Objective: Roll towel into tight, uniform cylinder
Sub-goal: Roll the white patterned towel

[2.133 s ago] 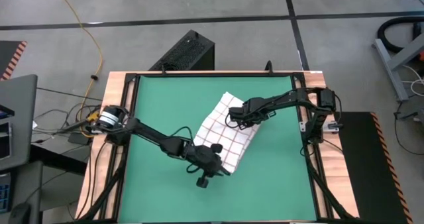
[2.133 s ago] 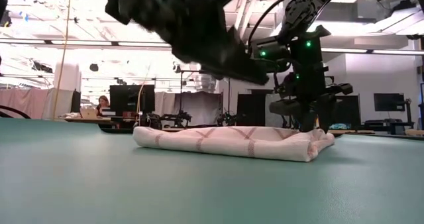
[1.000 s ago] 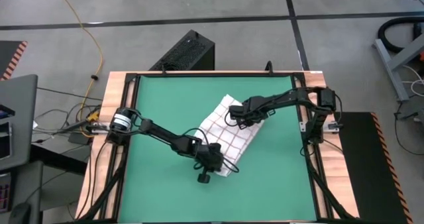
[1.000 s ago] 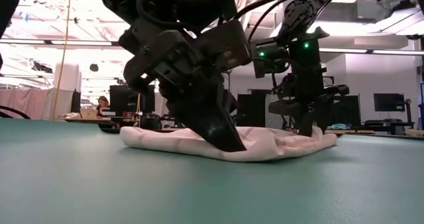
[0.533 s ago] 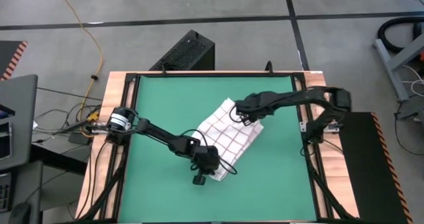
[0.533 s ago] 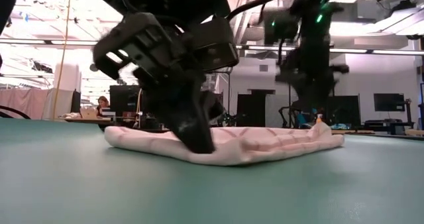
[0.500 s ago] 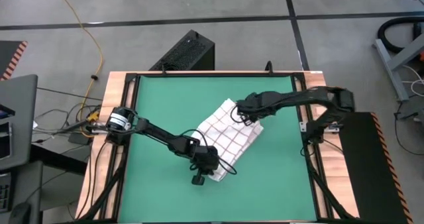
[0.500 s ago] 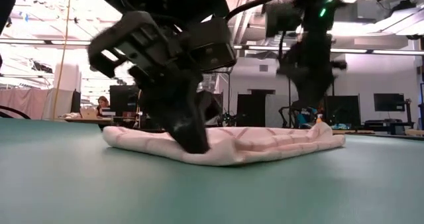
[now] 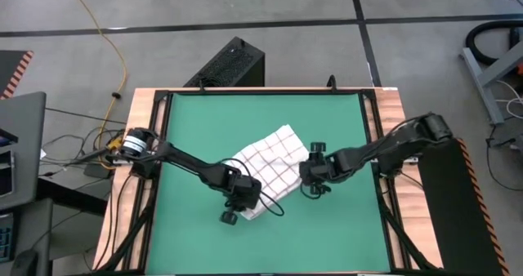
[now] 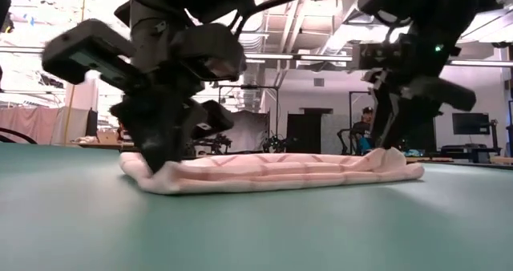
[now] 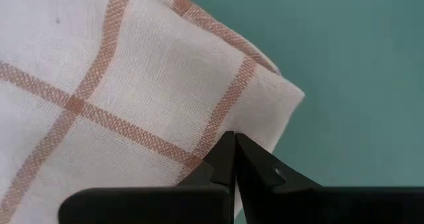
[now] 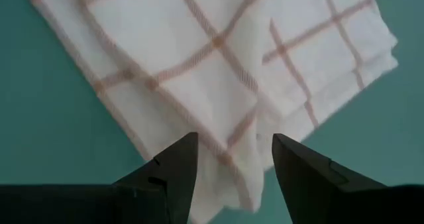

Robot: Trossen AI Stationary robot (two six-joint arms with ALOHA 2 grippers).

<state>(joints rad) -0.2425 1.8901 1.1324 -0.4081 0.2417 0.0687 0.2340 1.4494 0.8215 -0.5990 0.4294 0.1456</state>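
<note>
The white towel with red-brown grid lines [image 9: 265,166] lies folded into a flat, layered strip, slanting across the middle of the green mat [image 9: 196,121]. In the low view the towel [image 10: 280,173] lies flat on the mat. My left gripper [image 9: 243,202] is shut at the towel's near-left end and points down onto it [image 10: 160,168]. My right gripper [image 9: 304,174] is open at the towel's right end [image 10: 393,147]. In the right wrist view that end lies between and beyond the fingers [image 12: 233,148]. I cannot tell whether they touch it. My left gripper comes from above, its shut fingertips [image 11: 225,151] on the top layer close to the towel's near corner [image 11: 265,98]. The tips hide whether cloth is pinched between them. The towel lies flat on the mat around them, its end raised slightly at the fingers [image 10: 164,179].
The mat sits in a wooden table frame [image 9: 159,96] with black rails. Bare mat lies to the left, near and far sides of the towel. A black box [image 9: 233,64] stands on the floor beyond the far edge.
My left gripper has gone toward the table's left edge, and the towel has slid and turned with it, now lying more across the mat. My right gripper has lifted off the towel's far end, gone toward the near edge, and now hangs above the towel's right end.
</note>
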